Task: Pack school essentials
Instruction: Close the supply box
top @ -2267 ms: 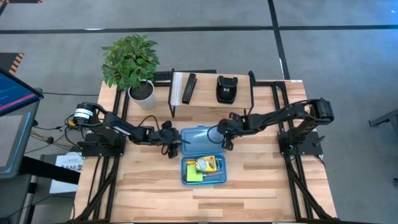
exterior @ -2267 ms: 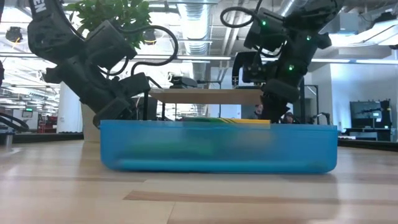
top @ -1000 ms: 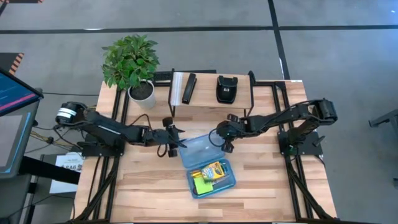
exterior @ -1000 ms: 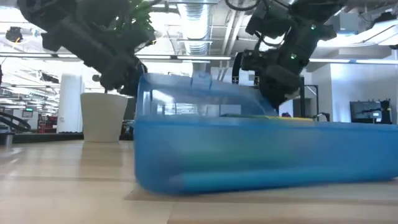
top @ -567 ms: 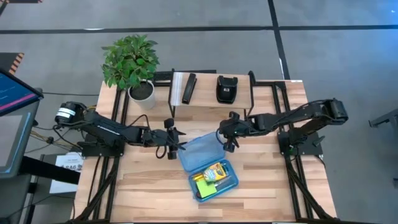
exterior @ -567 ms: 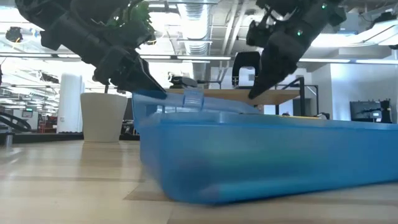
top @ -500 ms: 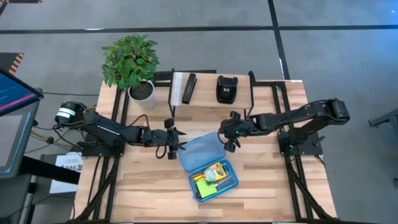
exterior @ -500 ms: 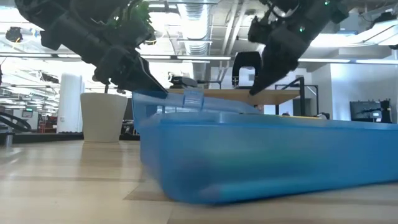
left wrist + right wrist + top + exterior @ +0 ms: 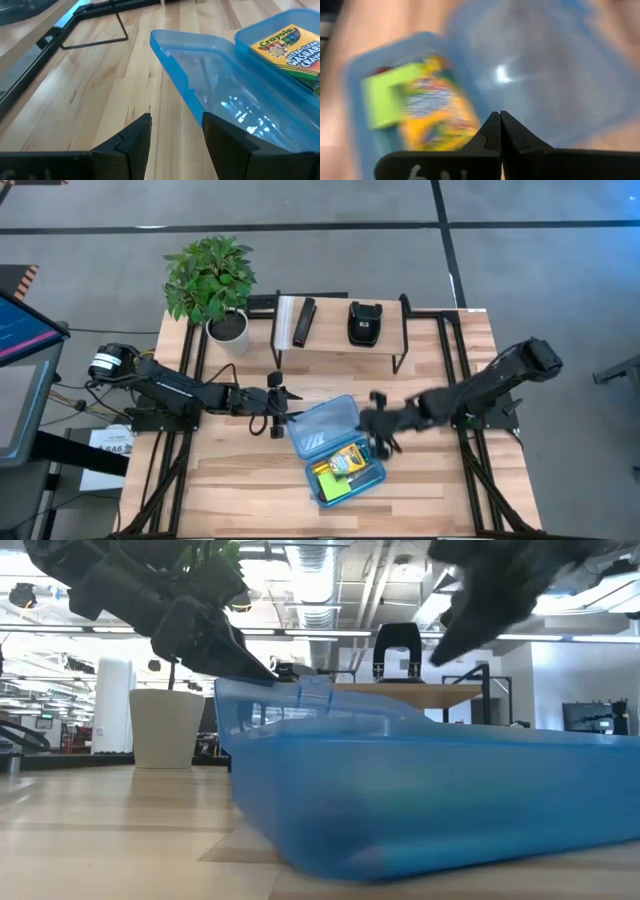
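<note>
A translucent blue case lies open mid-table. Its base (image 9: 372, 480) holds the school essentials that show, a yellow-green crayon box (image 9: 347, 461) and a lime-green sticky-note pad (image 9: 330, 481). The lid (image 9: 322, 425) sits on the base's far side, and in the low view its left corner (image 9: 235, 690) is tilted up. My left gripper (image 9: 284, 415) is open at the lid's left edge. My right gripper (image 9: 385, 435) is shut and blurred, above the case's right side, with nothing between its fingers (image 9: 500, 116). My left gripper comes in nearly level from the table's left. One finger (image 9: 222, 137) meets the lid's left edge (image 9: 194, 100) near its raised corner, and the other stands clear over bare wood. Whether that finger lies under the edge or against it, I cannot tell.
A potted plant (image 9: 212, 280) stands at the far left corner. A low rack (image 9: 340, 340) at the back carries two black objects (image 9: 303, 320) (image 9: 363, 322). Bare wood (image 9: 240, 490) lies along the near edge, left of the case.
My right gripper has swung from the lid's far right corner toward the table's near edge and risen, staying shut. The lid's raised edge has risen a little. The case has slid slightly toward the near right.
</note>
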`<state>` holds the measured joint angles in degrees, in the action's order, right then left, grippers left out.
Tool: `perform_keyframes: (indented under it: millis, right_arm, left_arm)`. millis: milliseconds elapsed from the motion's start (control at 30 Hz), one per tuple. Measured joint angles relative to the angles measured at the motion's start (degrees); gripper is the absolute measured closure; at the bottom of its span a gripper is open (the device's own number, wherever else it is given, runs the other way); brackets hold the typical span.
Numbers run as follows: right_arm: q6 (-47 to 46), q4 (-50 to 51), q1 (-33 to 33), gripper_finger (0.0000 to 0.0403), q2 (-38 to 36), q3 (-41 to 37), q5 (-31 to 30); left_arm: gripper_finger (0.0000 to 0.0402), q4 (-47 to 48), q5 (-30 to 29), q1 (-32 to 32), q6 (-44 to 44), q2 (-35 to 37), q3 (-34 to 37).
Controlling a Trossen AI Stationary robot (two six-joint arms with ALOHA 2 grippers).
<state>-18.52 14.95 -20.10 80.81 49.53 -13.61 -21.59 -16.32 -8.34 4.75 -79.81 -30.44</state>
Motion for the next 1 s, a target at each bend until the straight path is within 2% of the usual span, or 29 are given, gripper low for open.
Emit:
perform_keyframes:
  millis: [233, 433, 733, 1000]
  right_arm:
    - [-6.2, -17.7, -12.7, 0.0395, 11.9, 0.4, 3.9]
    - [-9.6, -17.5, -17.6, 0.0394, 23.6, 7.0, 6.8]
    - [-8.3, -5.7, -15.7, 0.0394, 33.2, 18.2, 9.6]
    - [-7.6, -3.3, -11.4, 0.0394, 31.8, 18.5, 9.3]
  left_arm:
    - [0.0233, -0.6, 0.1, 0.0, 0.1, 0.0, 0.0]
    - [0.0233, -0.9, 0.1, 0.0, 0.1, 0.0, 0.0]
    - [0.0233, -1.8, 1.0, 0.0, 0.2, 0.0, 0.0]
    - [0.0233, -1.6, 0.6, 0.0, 0.5, 0.0, 0.1]
